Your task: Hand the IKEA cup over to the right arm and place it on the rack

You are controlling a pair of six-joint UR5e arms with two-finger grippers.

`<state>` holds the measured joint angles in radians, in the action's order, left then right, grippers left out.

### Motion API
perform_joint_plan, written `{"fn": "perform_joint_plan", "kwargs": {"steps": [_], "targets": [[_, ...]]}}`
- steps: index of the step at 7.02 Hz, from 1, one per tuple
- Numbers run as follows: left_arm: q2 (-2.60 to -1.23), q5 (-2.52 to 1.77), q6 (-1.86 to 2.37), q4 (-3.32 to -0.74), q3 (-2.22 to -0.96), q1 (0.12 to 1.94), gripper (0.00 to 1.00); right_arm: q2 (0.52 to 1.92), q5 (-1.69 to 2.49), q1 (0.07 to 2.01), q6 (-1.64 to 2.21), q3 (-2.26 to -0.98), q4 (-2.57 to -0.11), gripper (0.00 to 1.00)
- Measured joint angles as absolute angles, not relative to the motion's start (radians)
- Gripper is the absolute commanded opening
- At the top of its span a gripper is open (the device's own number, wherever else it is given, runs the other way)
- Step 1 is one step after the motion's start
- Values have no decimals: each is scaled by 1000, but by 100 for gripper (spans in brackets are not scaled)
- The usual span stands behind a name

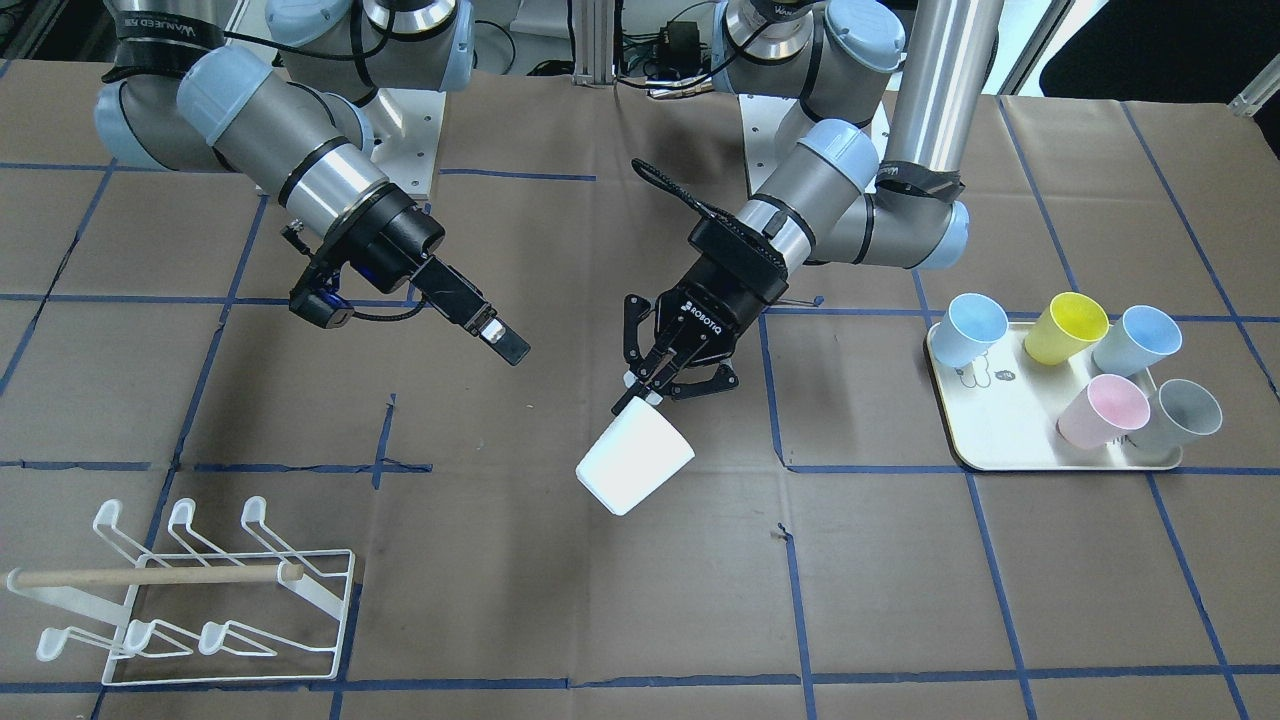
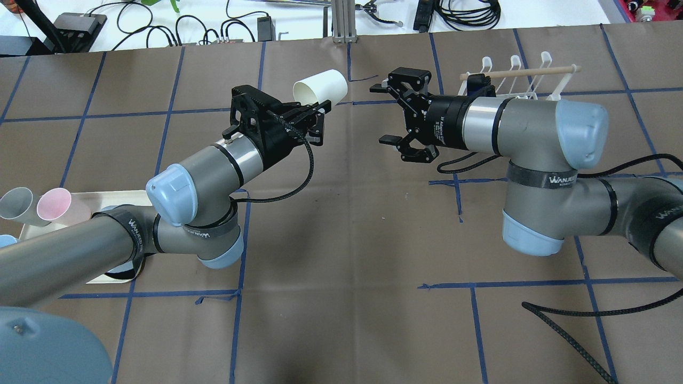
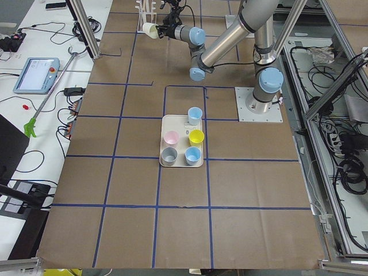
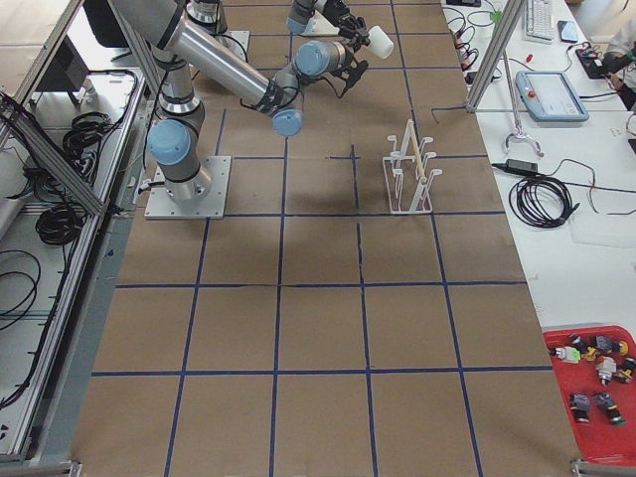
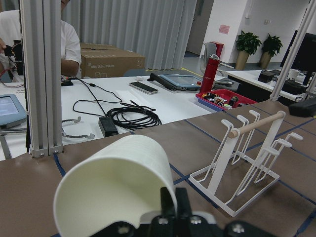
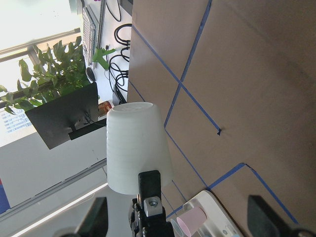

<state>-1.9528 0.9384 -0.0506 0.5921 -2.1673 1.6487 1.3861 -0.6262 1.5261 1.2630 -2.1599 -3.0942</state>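
Two grippers face each other above the middle of the table, so you are at the hand-over, and the cup has not yet changed arms. The left gripper (image 2: 318,109) is clenched on the white IKEA cup (image 2: 320,85). It pinches the rim wall and holds the cup off the table on its side, mouth toward its own wrist and closed base pointing away. The right gripper (image 2: 385,113) hangs near the cup but clear of it, its jaws spread wide and grasping nothing. Bare brown paper shows between them.

As I read it, your next move brings the right arm in across that gap until its fingers straddle the cup's body toward the base, away from the left fingers at the rim. Clamp there before the left lets go, because the smooth tapered wall could slip from a loose grip.

The white wire rack (image 1: 322,600) with its wooden dowel waits on the far right of the table, nothing hung on it. On the near left, five coloured cups lie on the cream tray (image 1: 1000,440).
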Motion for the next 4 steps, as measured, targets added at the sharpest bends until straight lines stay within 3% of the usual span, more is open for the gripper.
{"fn": "perform_joint_plan", "kwargs": {"steps": [4], "targets": [[-1950,938,-51,591,-2169,1649,0,1291,-601,1526,1230,-2084,-3100,95]]}}
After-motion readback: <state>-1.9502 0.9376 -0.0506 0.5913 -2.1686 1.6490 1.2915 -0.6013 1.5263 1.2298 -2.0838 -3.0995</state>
